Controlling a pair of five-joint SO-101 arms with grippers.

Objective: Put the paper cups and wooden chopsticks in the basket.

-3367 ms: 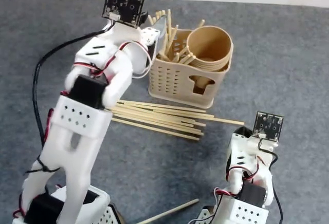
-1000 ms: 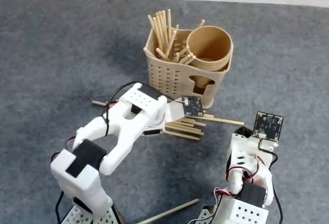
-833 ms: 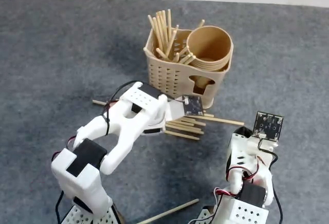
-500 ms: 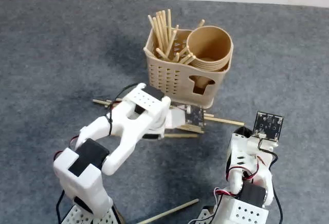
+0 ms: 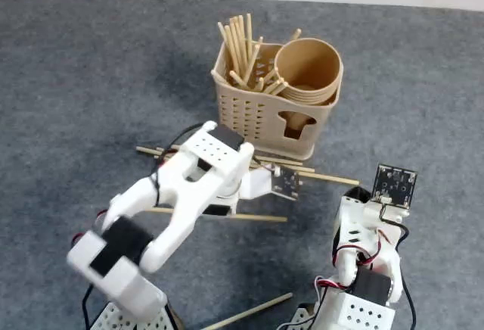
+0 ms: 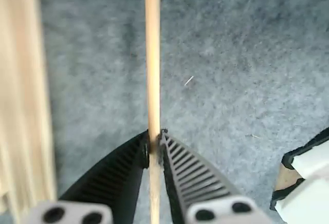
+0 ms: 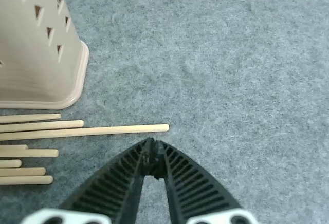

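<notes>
white printed shells on the left arm [image 5: 203,157] and right arm [image 5: 357,228], black motor blocks, red and black wires, rows of small holes. left tool [image 6: 154,137] and right tool [image 7: 153,151]: black, ribbed inside.

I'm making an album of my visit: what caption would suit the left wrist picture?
Left gripper shut on a wooden chopstick over the grey mat, other chopsticks lying alongside.
</notes>
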